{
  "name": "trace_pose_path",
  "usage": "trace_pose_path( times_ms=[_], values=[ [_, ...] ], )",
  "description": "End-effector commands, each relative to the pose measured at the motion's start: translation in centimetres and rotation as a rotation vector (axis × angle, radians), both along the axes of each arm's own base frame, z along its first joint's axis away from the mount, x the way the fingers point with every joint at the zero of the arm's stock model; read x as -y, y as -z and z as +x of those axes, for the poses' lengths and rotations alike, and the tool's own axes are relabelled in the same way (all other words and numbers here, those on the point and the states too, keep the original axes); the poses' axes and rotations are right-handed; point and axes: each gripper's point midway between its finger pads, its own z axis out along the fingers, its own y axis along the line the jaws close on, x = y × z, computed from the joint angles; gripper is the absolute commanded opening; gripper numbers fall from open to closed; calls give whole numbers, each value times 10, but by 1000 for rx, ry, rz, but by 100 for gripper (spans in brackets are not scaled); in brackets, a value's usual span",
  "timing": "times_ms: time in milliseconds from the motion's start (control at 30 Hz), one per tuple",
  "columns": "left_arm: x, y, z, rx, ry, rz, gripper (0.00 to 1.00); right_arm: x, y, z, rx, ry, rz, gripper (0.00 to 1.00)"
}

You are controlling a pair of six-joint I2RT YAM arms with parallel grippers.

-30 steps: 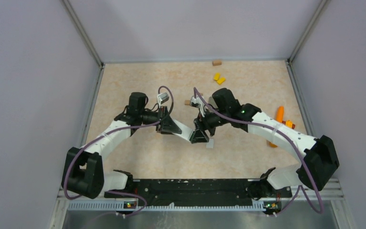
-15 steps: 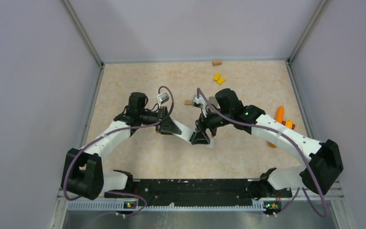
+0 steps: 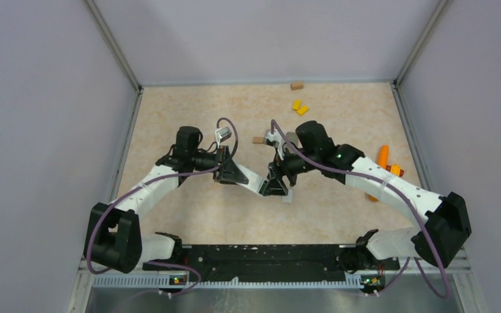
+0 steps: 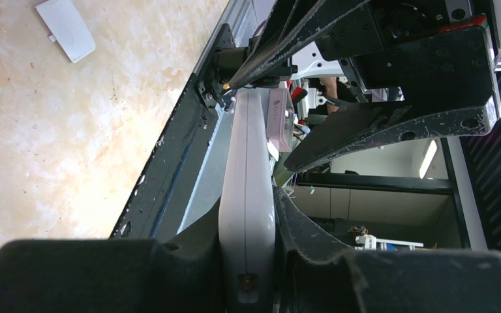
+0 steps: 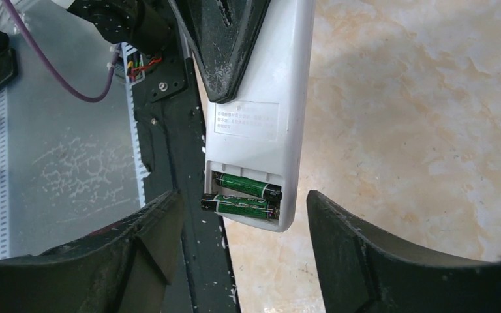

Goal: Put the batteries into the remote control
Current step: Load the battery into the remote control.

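Note:
My left gripper [image 3: 232, 172] is shut on the white remote control [image 3: 253, 180] and holds it off the table; in the left wrist view the remote [image 4: 248, 150] is pinched edge-on between the jaws [image 4: 246, 225]. In the right wrist view the remote [image 5: 261, 111] shows its open battery compartment with two green-black batteries in it: the upper one [image 5: 248, 185] lies inside, the lower one [image 5: 240, 205] sticks out past the left edge. My right gripper [image 5: 242, 218] is open and empty around that end, also seen from above [image 3: 275, 186].
The white battery cover [image 3: 288, 196] lies on the table by the right gripper, also in the left wrist view [image 4: 66, 29]. Yellow blocks [image 3: 299, 107] and brown blocks [image 3: 297, 85] lie at the back. Orange pieces [image 3: 383, 157] lie at the right. The black base rail [image 3: 254, 254] runs along the front.
The right arm has shifted slightly to the right while its gripper stays at the remote's end. The left arm and remote have not moved.

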Motion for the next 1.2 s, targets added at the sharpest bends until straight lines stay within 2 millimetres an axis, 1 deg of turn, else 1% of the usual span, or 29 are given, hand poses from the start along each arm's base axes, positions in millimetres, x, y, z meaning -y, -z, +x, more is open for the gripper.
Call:
trace_pose_path(
  times_ms=[0, 67, 100, 200, 367, 500, 567, 633, 767, 833, 900, 967, 1100, 1167],
  values=[
    [0, -16, -4, 71, 27, -36, 0, -5, -2, 3, 23, -11, 15, 67],
    [0, -16, -4, 70, 27, -36, 0, -6, 0, 4, 16, -9, 6, 61],
    [0, -16, -5, 69, 29, -36, 0, -6, 1, 4, 13, -9, 0, 59],
    [0, -17, -5, 69, 28, -37, 0, -6, 5, 6, 3, -5, -17, 58],
    [0, -17, -5, 70, 30, -38, 0, -6, 5, 6, 6, -3, -18, 58],
    [0, -17, -5, 71, 31, -39, 0, -6, 8, 7, 3, 1, -26, 48],
    [0, -18, -6, 71, 32, -40, 0, -5, 10, 7, -1, 0, -30, 46],
    [0, -18, -6, 71, 32, -40, 0, -6, 10, 7, -1, 1, -30, 47],
    [-1, -16, -6, 69, 30, -38, 0, -6, 6, 7, 11, 3, -19, 62],
    [-1, -15, -6, 67, 31, -36, 0, -5, 4, 7, 19, 5, -11, 64],
    [-1, -15, -6, 68, 29, -36, 0, -5, 2, 7, 23, 7, -6, 60],
    [-1, -16, -6, 71, 29, -37, 0, -6, 3, 7, 18, 2, -6, 51],
    [-1, -17, -6, 71, 29, -38, 0, -6, 5, 5, 10, -11, -10, 42],
    [-1, -18, -7, 73, 31, -40, 0, -6, 5, 4, 11, -15, -9, 36]
  ],
)
